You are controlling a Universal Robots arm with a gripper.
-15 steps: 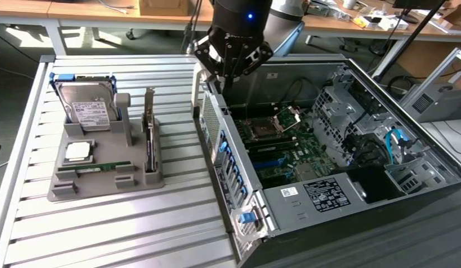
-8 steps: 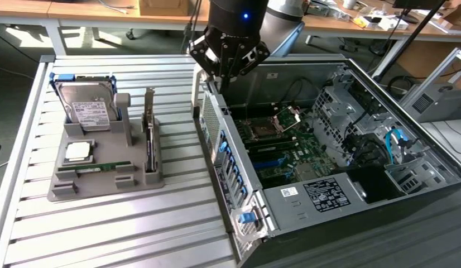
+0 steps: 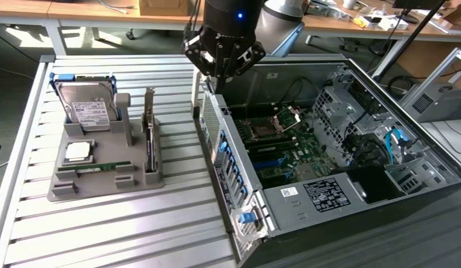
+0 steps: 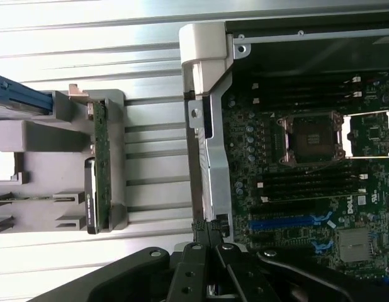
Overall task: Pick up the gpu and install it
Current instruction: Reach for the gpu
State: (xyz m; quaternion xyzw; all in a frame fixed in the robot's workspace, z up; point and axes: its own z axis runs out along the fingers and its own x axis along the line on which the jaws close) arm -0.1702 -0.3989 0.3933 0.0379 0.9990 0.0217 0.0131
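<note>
Standing on edge in grey holder [image 3: 104,187], thin green gpu [image 3: 149,146], silvery bracket [image 3: 150,103] upright, jaws clenched empty over case [image 3: 224,146] rim.

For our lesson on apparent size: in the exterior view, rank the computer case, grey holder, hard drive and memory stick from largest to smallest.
1. computer case
2. grey holder
3. hard drive
4. memory stick
The differences are plain; nearness changes nothing.

Slatted metal counter [image 3: 126,229]. Grey holder [image 3: 104,187] carries upright HDD [image 3: 87,109] w/ white label, flat CPU chip [image 3: 78,151], green RAM stick [image 3: 104,166]. Open PC case [image 3: 234,178] just beside, at exterior view's right; motherboard [image 3: 283,148] exposed.
</note>
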